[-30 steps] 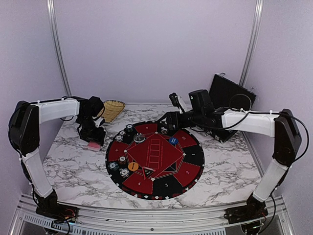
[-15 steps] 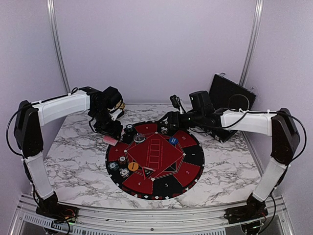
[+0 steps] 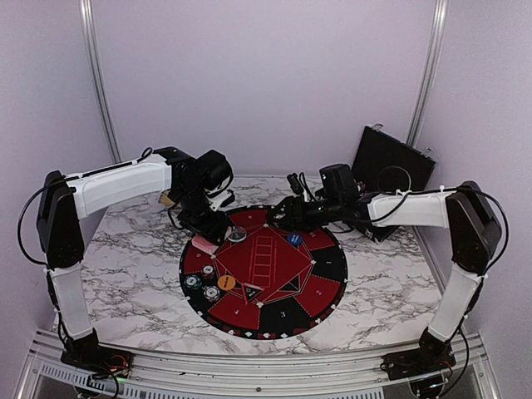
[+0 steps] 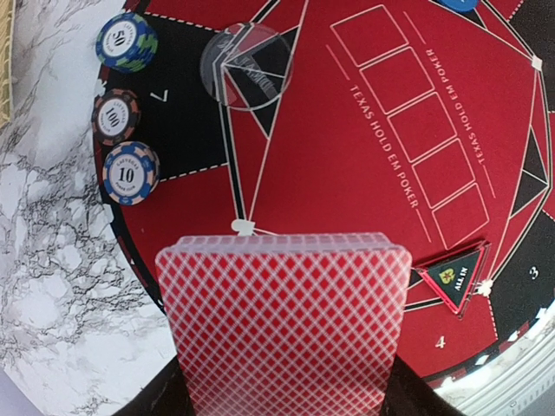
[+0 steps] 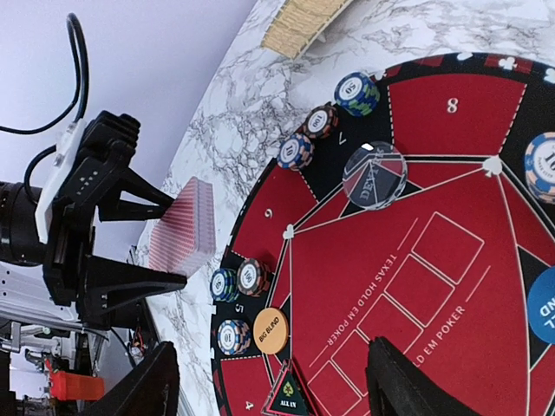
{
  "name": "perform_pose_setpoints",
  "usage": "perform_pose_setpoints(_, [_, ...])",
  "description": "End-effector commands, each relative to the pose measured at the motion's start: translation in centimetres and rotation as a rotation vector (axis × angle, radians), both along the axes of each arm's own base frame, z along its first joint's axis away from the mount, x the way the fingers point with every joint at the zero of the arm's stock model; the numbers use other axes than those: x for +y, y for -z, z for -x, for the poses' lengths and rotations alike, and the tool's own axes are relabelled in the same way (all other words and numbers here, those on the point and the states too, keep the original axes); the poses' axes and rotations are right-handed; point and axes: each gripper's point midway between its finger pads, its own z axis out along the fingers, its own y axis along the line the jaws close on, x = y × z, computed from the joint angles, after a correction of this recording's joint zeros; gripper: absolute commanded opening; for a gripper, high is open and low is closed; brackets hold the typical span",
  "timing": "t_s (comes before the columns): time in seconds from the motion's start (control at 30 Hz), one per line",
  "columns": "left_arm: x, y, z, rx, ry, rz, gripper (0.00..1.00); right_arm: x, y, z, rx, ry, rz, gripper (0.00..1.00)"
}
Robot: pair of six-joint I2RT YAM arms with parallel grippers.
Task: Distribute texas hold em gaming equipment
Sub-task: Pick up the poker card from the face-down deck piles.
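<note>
Your left jaws are clenched on a deck of pink-red-backed playing cards (image 4: 286, 321). The deck hangs at the rim of the round red-and-black mat (image 3: 328, 266), on the side facing the far-left corner of the marble worktop (image 3: 125, 283). You cannot tell whether the deck touches the mat.

Your right jaws stand released, wide apart with nothing between them, over the part of the mat nearest the worktop's far edge.

Three poker chips sit in a row along that far-left rim by field 7, marked 50 (image 4: 127, 42), 100 (image 4: 115, 117) and 10 (image 4: 130, 172). A clear disc (image 4: 245, 64) lies just beside them, toward the mat's centre.

On the side facing the near-left corner, three more chips (image 5: 252, 276) lie near an orange BIG BLIND disc (image 5: 270, 330). A blue disc (image 3: 293, 239) lies toward the far-right side. A triangular ALL IN marker (image 4: 451, 276) sits at the centre field's near point.

A black case (image 3: 391, 162) stands at the worktop's far-right corner.
</note>
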Motion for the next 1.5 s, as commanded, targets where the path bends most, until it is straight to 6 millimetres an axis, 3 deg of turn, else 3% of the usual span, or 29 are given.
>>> perform_pose_setpoints(0.0, [-1.5,-0.6,1.0,0.011,0.065,-0.005,0.5,0.7,0.1,0.0,0.049,-0.027,-0.071,0.71])
perform_pose_setpoints(0.57, [-4.9,-1.1,2.9,0.016,0.167,-0.002,0.5,2.6,2.3,1.4,0.215,-0.106,-0.218,0.68])
perform_pose_setpoints(1.47, [-5.6,-1.5,3.2,0.008,0.196,-0.007,0.5,6.0,2.0,3.3,0.258,-0.179,-0.278,0.69])
